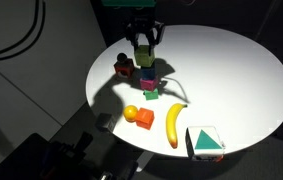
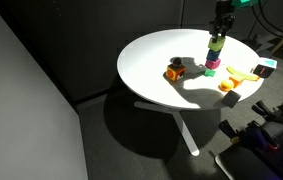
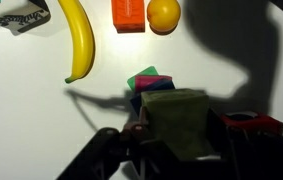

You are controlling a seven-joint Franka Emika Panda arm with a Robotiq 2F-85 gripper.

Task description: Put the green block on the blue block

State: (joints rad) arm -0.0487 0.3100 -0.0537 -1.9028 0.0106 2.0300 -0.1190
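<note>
My gripper is shut on the light yellow-green block, which fills the jaws in the wrist view. It holds the block right over a small stack with the blue block on top, a magenta cube under it and a darker green flat piece at the bottom. In the wrist view only an edge of the blue block shows beside the held block. I cannot tell whether the green block touches the blue one. In an exterior view the gripper holds the green block at the top of the stack.
On the round white table lie a banana, an orange block, a yellow-orange ball and a teal-and-white box near the front edge. A dark red object stands beside the stack.
</note>
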